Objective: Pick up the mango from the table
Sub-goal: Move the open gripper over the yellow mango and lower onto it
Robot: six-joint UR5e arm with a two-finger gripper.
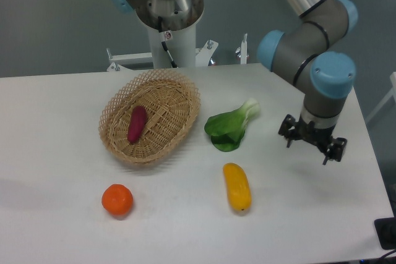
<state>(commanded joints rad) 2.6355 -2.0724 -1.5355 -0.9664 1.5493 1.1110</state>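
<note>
The mango (237,187) is a smooth yellow-orange oval lying on the white table (55,227), front of centre. My gripper (307,148) hangs above the table's right side, to the right of the mango and a little behind it, well apart from it. Its two fingers (288,138) stand spread, so it is open, and nothing is between them.
A wicker basket (176,122) holding a purple-red sweet potato (137,123) sits left of centre. A green leafy vegetable (230,125) lies just behind the mango. A round orange (117,200) rests front left. The table's right edge runs close to the gripper.
</note>
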